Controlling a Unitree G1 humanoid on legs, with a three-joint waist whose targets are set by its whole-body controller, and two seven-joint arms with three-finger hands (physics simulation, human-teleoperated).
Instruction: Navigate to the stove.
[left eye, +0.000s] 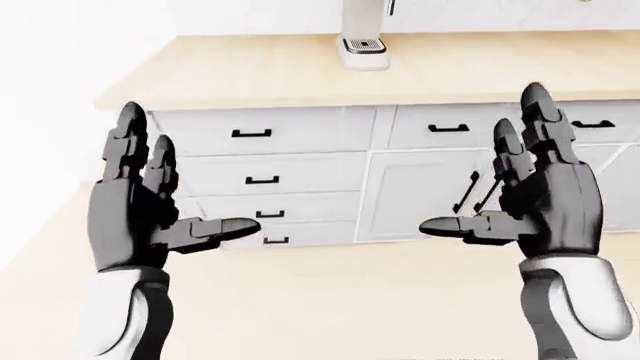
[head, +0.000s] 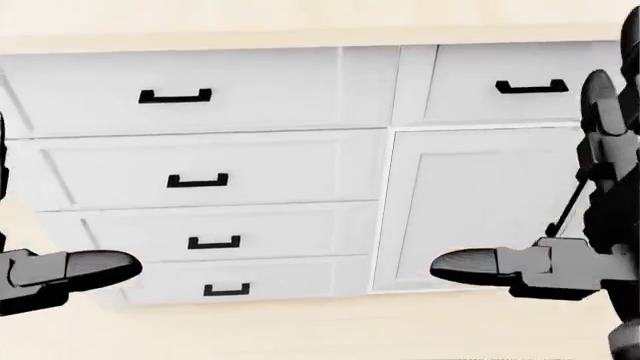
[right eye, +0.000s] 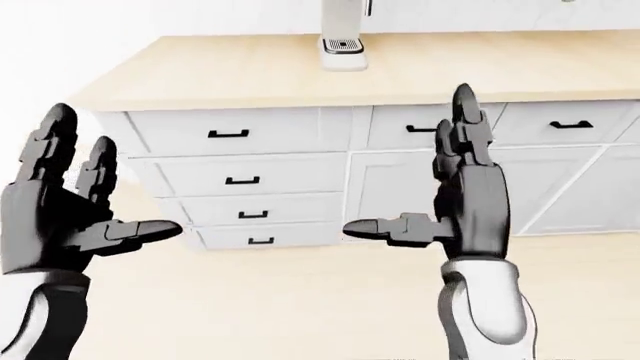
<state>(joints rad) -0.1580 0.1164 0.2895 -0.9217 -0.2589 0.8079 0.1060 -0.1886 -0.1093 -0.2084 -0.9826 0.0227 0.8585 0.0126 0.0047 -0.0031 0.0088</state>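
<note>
No stove shows in any view. My left hand (left eye: 165, 191) is raised at the left of the left-eye view, fingers spread, empty. My right hand (left eye: 500, 184) is raised at the right, fingers spread, empty. Both hands hang in the air before a run of white cabinets (left eye: 300, 176) under a light wooden counter (left eye: 300, 71). In the head view only the thumbs (head: 480, 266) and part of the right hand show.
A stack of white drawers with black handles (head: 197, 181) stands at the left, a cabinet door (head: 470, 202) to its right. A white appliance (left eye: 362, 45) stands on the counter at the top. Light wooden floor (left eye: 330, 300) lies below.
</note>
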